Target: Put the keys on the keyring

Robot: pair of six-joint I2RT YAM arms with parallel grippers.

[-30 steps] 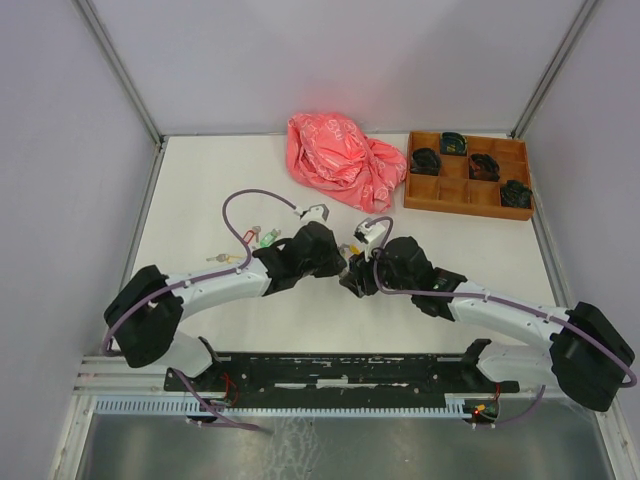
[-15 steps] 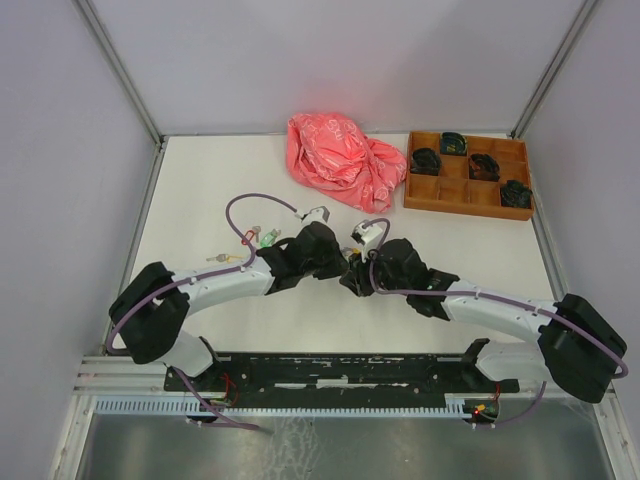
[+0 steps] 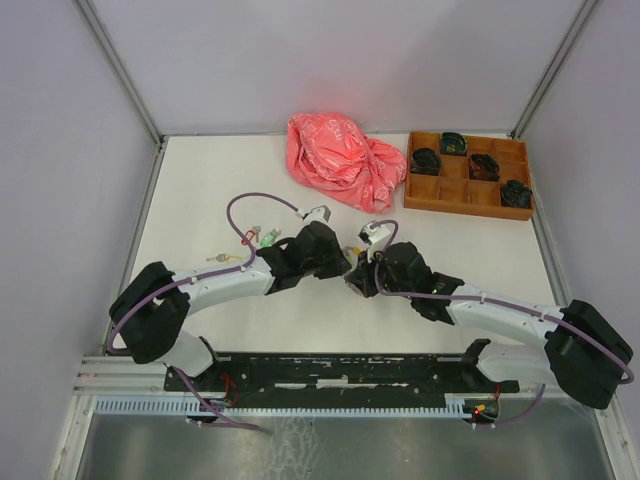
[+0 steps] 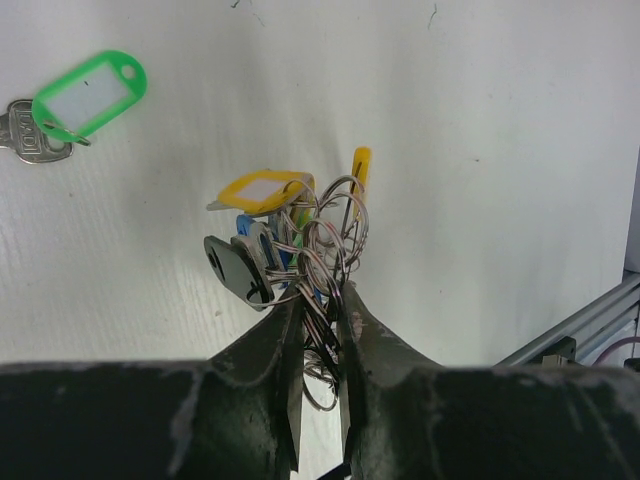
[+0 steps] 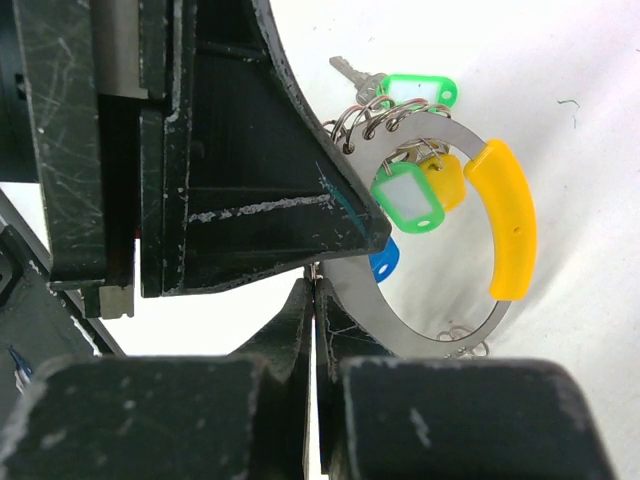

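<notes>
Black left fingers [image 5: 250, 180] across the keyring [image 5: 508, 225]; pink bag [image 3: 340, 160], brown tray [image 3: 466, 208] beyond.

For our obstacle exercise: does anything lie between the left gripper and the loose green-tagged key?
Nothing visible; only bare table separates the left gripper, shut on the keyring, from the green-tagged key.

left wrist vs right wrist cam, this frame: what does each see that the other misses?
Left wrist only: a loose green-tagged key lying on the table apart from the bundle, and a black fob. Right wrist only: the keyring face-on as a full loop, green tags clearly hanging on it. Both: its yellow band, a yellow tag, a blue tag; the left gripper is clamped on the keyring, and the right gripper has its fingers pressed shut at its edge.
</notes>
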